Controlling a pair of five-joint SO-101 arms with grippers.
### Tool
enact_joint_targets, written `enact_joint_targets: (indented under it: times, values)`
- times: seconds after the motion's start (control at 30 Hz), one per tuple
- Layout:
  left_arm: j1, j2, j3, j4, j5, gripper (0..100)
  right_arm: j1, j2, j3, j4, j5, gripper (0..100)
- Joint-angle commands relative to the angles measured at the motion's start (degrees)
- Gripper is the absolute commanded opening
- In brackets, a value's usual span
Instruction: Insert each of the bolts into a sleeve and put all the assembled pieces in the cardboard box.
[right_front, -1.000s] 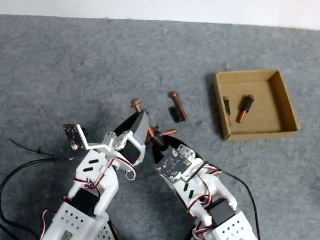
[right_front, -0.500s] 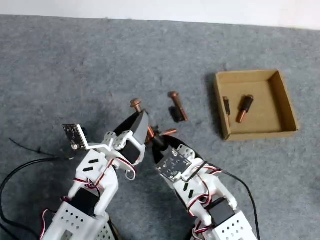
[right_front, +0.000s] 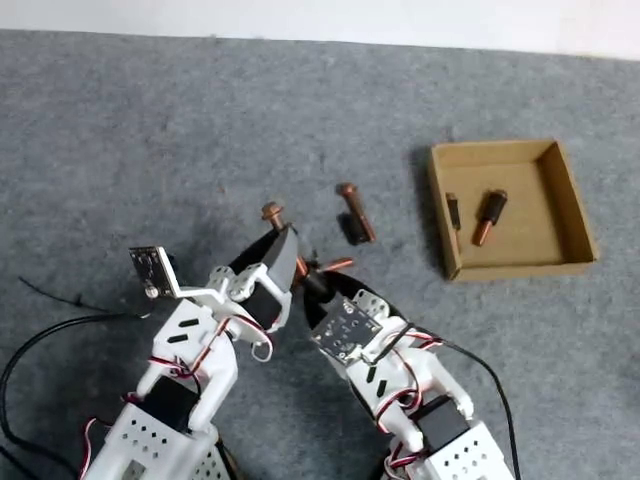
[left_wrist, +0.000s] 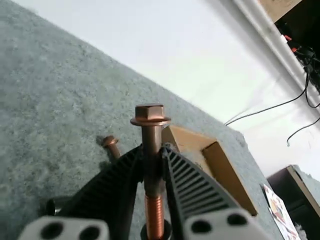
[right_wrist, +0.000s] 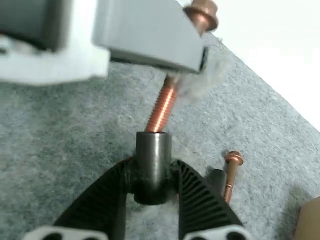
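My left gripper (right_front: 284, 256) is shut on a copper bolt (left_wrist: 150, 150), gripping its shank with the hex head (right_front: 272, 211) sticking out beyond the fingers. My right gripper (right_wrist: 151, 176) is shut on a black sleeve (right_wrist: 152, 159) held upright. The bolt's threaded end (right_wrist: 162, 111) meets the sleeve's open mouth. The two grippers stand tip to tip in the middle of the carpet. The cardboard box (right_front: 570, 200) lies at the right, holding an assembled bolt and sleeve (right_front: 489, 216) and a thin dark piece (right_front: 453, 215).
A loose bolt (right_front: 355, 212) lies beside a black sleeve (right_front: 351, 230) between the grippers and the box. A short copper piece (right_front: 336, 265) lies by the right gripper. Grey carpet stretches open to the left and back. Cables trail at the front left.
The left gripper and its bolt have shifted slightly toward the sleeve. The right arm has stayed where it was.
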Motion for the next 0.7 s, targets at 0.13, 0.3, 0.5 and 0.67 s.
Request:
enact_joint_targets:
  times: [0.13,0.3,0.5,0.67]
  values:
    - [1.2,-0.9,1.5,0.2,0.1,0,1.4,-1.2,6.3,-1.9,0.4,0.5]
    - [3.9,-1.3,1.5,4.2,0.0,0,1.5,-1.3,6.3,-2.1,0.4,0.5]
    - [6.7,-1.3,1.5,5.4,-4.9,0,1.5,-1.3,6.1,-2.1,0.4,0.5]
    - [6.8,-1.2,1.5,7.1,-5.0,0,3.7,-1.3,6.1,-2.1,0.2,0.5]
